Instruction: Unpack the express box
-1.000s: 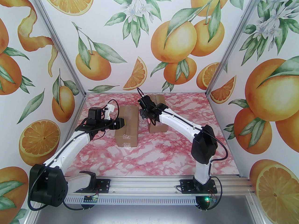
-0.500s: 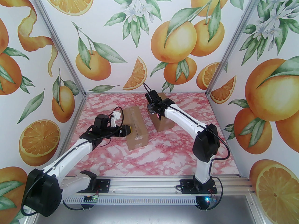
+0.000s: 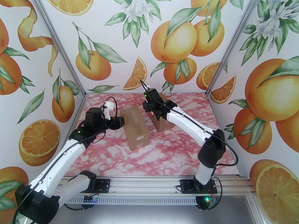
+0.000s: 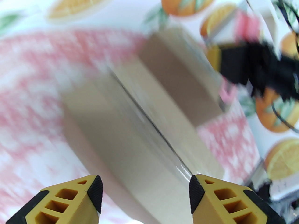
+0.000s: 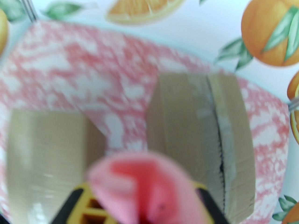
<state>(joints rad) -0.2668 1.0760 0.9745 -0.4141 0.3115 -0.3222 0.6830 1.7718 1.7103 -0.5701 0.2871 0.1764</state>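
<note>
Sitting closed, left box (image 3: 135, 127), right box (image 3: 164, 125), right gripper (image 3: 152, 113) clamping pink tool (image 5: 140, 185)

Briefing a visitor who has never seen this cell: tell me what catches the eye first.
The loud orange-fruit wallpaper on all three walls strikes first, above a pink marbled tabletop. Mid-table stand two taped cardboard boxes, the left box and the right box, apart from each other. The right gripper clamps a pink tool over the right box, while the left gripper, jaws open, sits at the left box's side.
</note>
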